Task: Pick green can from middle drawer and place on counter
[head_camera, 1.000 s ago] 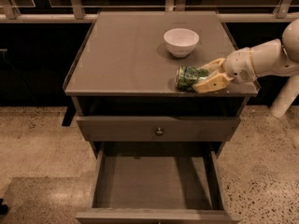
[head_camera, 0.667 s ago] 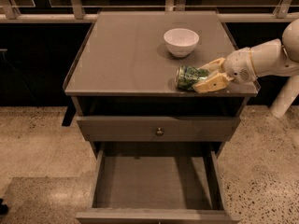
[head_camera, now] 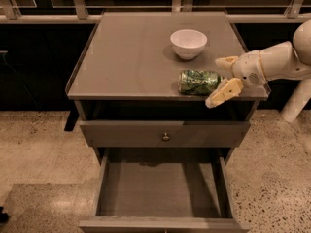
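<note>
The green can (head_camera: 197, 81) lies on its side on the counter (head_camera: 126, 57), near the front right edge. My gripper (head_camera: 214, 83) reaches in from the right and is open. Its fingers stand spread on either side of the can's right end, one behind it and one (head_camera: 224, 92) in front. The middle drawer (head_camera: 160, 191) is pulled open below, and its grey floor holds nothing.
A white bowl (head_camera: 188, 42) stands on the counter just behind the can. A closed drawer front with a small round knob (head_camera: 166, 136) sits between the counter and the open drawer. The speckled floor lies on both sides, and a railing runs behind the cabinet.
The gripper was shut on the can and has now opened. Its fingers have spread apart and the can rests on the counter.
</note>
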Available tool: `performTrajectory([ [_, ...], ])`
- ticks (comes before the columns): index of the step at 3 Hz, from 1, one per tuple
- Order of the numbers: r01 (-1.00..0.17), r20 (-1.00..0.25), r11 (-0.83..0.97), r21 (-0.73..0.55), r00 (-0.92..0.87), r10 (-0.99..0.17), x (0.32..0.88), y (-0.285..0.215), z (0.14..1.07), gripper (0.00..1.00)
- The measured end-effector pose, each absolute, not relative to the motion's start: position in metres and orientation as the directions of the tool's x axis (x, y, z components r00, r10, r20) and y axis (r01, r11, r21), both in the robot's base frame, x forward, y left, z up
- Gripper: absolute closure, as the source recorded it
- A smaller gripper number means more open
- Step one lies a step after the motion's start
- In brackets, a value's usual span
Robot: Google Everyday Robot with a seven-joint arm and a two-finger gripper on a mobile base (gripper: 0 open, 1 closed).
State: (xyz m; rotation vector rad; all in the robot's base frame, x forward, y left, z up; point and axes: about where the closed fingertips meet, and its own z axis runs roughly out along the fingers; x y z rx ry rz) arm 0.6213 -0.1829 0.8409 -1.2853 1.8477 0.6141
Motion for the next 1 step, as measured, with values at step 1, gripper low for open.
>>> performTrajectory([
  [1,-0.928,-0.818,0.37,-0.046,-0.177,-0.547,0.6213,-0.1829,0.8409,0.0],
])
